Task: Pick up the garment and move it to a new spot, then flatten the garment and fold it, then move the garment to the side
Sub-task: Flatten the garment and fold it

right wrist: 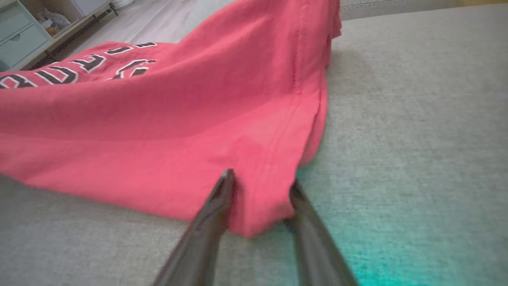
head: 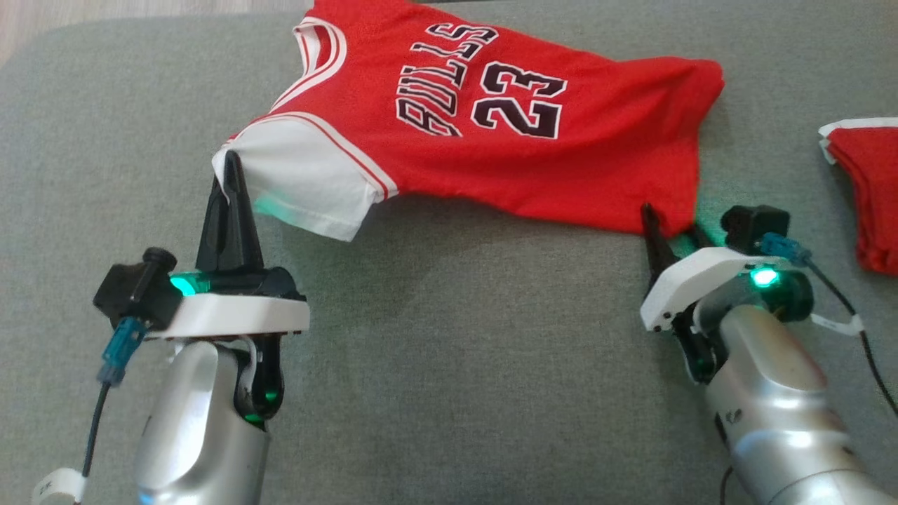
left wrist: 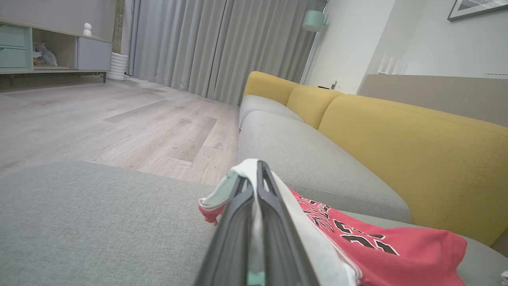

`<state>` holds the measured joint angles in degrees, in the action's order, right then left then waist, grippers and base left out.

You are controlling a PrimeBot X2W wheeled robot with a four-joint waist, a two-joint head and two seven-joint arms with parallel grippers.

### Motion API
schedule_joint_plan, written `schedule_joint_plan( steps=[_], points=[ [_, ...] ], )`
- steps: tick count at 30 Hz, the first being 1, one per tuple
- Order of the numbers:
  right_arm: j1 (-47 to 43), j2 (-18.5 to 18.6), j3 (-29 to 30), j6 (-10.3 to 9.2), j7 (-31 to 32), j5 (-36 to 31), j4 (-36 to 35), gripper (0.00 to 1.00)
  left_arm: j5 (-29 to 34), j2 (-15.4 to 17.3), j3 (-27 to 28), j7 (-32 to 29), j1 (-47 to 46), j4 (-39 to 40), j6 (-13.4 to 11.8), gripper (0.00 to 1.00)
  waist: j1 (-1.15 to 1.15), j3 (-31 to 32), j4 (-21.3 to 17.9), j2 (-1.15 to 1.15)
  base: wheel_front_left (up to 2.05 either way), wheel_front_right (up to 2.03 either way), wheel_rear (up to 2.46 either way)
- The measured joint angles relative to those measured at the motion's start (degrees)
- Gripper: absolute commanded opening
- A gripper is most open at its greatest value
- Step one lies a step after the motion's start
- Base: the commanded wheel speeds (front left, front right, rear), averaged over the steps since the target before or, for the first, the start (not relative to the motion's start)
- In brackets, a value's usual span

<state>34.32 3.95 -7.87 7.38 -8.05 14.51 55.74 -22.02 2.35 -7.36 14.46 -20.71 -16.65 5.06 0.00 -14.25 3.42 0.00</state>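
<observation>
Head view: left hand (head: 230, 163) clamped on jersey (head: 603, 133) at white sleeve; right hand (head: 670, 223) apart, straddling hem.

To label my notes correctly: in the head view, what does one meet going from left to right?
Left gripper → jersey → right gripper → second red garment at the right edge.

Head above; wrists low; jersey (head: 596, 161) shared

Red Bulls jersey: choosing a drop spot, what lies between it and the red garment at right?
Bare grey upholstery fabric, shown in the head view.
</observation>
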Motion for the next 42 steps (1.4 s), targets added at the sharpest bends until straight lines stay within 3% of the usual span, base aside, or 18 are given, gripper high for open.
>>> schedule_joint_plan(
  steps=[7, 15, 19, 26, 33, 42],
  points=[
    [-2.3, -0.4, -3.4, 0.00, -2.7, 3.7, -0.7, 0.00, 0.4, 0.0, 0.3, 0.0, 1.3, -1.2, 0.0, 0.00, -0.01, 2.6, -1.4, 0.00, 0.00, 0.00, 0.00],
    [-4.3, -0.4, -3.0, 0.00, -4.9, 5.1, -9.1, 0.00, -0.6, -0.1, 2.3, 0.0, 2.5, -0.4, 0.3, 0.00, -0.01, 6.2, -3.1, 0.00, 0.00, 0.00, 0.00],
    [-4.7, -0.4, -0.2, 0.00, -4.9, 3.4, -18.4, 0.00, -3.5, -0.1, 3.2, -0.1, 2.5, 3.0, 0.6, 0.00, -0.01, 8.8, -3.9, 0.00, 0.00, 0.00, 0.00],
    [-5.6, 1.6, 1.0, 0.00, 0.9, 0.4, -35.7, 0.00, -8.3, -0.1, 5.2, -4.0, -0.7, 12.6, 0.4, 0.00, -0.01, 12.3, -4.8, 0.00, 0.00, 0.00, 0.00],
    [-5.6, 6.4, 2.2, 0.00, 7.3, 0.0, -54.1, 0.00, -12.1, -0.1, 8.2, -8.3, -6.3, 27.8, -2.5, 0.00, -0.01, 14.0, -6.0, 0.00, 0.00, 0.00, 0.00],
    [-10.0, 6.6, 6.8, 0.00, 15.0, -1.5, -70.8, 0.00, -15.0, 0.0, 8.8, -15.6, -6.3, 42.8, -6.7, 0.00, 0.00, 12.4, -6.0, 0.00, 0.00, 0.00, 0.00]
  ],
)
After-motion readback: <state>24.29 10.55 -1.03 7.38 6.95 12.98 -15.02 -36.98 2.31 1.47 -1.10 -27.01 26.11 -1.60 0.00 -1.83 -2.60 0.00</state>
